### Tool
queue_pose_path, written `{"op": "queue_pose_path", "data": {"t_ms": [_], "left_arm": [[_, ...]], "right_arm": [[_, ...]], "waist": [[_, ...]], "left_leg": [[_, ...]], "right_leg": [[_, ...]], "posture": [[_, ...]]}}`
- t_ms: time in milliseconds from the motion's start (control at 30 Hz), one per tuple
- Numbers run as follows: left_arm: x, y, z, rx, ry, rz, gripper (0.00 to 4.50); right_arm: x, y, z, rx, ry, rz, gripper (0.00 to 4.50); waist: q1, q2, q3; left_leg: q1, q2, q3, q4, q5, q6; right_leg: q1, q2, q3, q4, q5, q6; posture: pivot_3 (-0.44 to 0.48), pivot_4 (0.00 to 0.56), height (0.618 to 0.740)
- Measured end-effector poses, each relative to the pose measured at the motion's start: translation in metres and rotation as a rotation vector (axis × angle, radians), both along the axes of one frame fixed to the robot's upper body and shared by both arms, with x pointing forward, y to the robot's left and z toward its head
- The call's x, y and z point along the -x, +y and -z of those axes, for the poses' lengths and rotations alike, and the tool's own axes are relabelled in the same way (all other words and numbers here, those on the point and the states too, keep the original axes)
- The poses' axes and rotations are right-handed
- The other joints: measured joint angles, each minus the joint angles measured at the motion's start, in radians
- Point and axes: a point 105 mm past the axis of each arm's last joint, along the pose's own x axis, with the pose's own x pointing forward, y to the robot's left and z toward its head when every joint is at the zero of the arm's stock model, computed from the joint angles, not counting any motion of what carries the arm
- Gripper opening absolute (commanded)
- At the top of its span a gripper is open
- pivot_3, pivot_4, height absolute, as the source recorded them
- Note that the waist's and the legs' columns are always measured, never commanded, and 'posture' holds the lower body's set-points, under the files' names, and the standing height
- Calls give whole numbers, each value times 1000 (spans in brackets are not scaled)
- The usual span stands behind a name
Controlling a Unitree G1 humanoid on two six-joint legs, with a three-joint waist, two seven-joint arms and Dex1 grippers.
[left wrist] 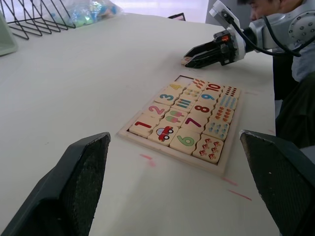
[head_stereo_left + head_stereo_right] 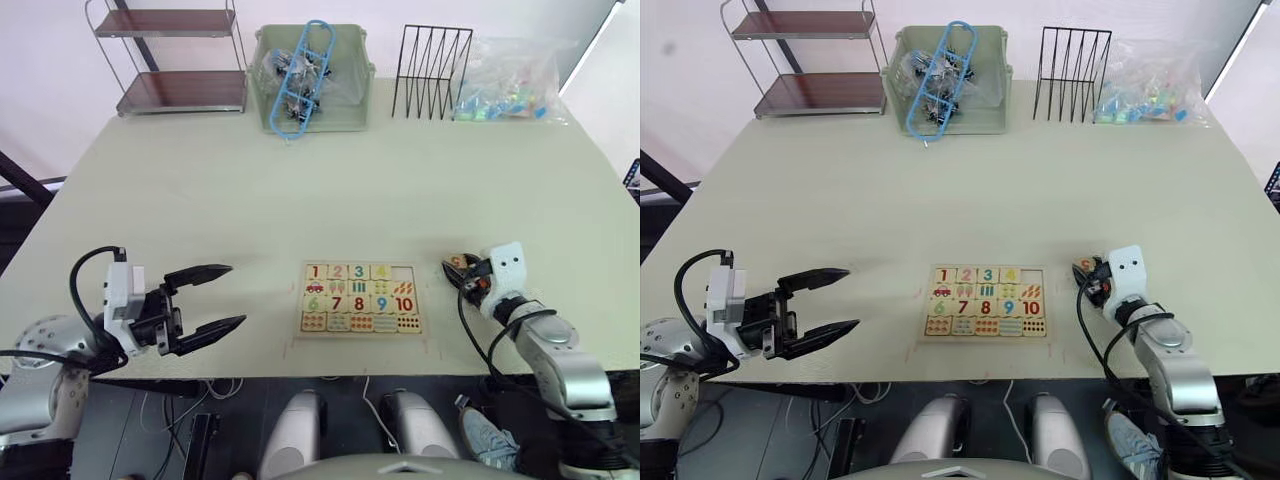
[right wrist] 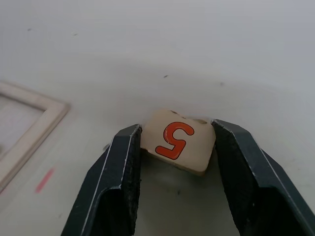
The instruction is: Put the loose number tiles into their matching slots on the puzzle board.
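Tile 5 (image 3: pixel 181 140) clamped between right gripper (image 2: pixel 462 274) fingers, tilted, to the right of the board.
Head views: board (image 2: pixel 361 298) holds 1–4, fifth slot (image 2: pixel 402 272) empty. Left wrist view: left gripper (image 2: pixel 215 298) spread wide, tile half hidden.

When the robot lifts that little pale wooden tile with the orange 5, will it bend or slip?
The pale wooden tile with the orange 5 looks thick and stiff, so bending seems unlikely. It is small, so probably light. The right gripper pinches only its smooth sides, so it might twist or slip.
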Motion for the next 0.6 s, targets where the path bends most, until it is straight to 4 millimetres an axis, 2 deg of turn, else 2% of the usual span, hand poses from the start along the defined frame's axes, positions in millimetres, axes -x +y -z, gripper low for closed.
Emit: {"op": "queue_pose_path", "data": {"t_ms": [300,500,600], "left_arm": [[-1,-2,2,-19,17,54,4500],[3,-1,2,-37,32,94,4500],[5,0,3,-40,37,101,4500]], "right_arm": [[26,-2,-19,147,37,-646,1661],[23,-6,-34,250,29,-983,1661],[19,-5,-37,311,23,-1088,1661]], "waist": [[-2,1,2],[-3,1,3],[-2,2,4]], "left_leg": [[0,0,0,0,0,0],[0,0,0,1,0,0],[0,0,0,1,0,0]], "right_leg": [[0,0,0,0,0,1],[0,0,0,0,1,1],[0,-2,0,0,1,1]], "posture": [[0,150,739],[0,150,739],[0,150,739]]}}
